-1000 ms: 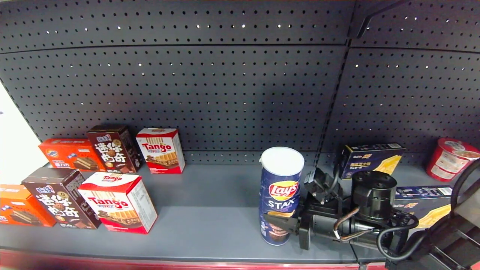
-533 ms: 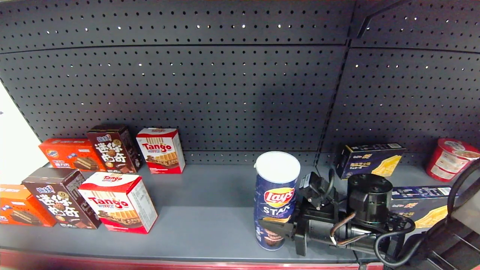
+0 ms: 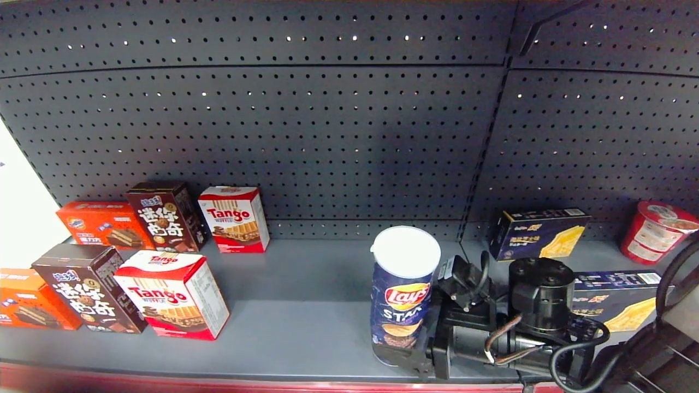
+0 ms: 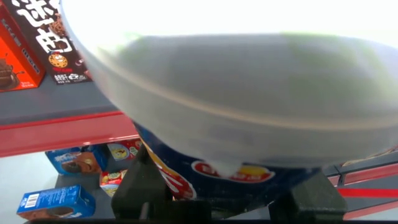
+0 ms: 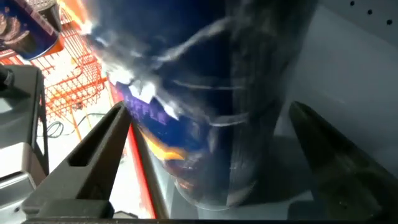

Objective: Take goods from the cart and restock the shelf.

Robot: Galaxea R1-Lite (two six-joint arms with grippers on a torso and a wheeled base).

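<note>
The grey shelf (image 3: pixel 306 322) runs before a pegboard back panel (image 3: pixel 327 136). Snack boxes (image 3: pixel 175 297) stand well apart at nine o'clock of the chips can (image 3: pixel 404 284). Dark blue boxes (image 3: pixel 538 234) and a red cup (image 3: pixel 658 232) sit at two o'clock. The chips can is upright at the shelf's front edge, with the right gripper (image 3: pixel 404 346) open low around it. In the left wrist view the left gripper (image 4: pixel 227 196) clasps a second chips can (image 4: pixel 249 112) near the red shelf lip (image 4: pixel 62 134).
</note>
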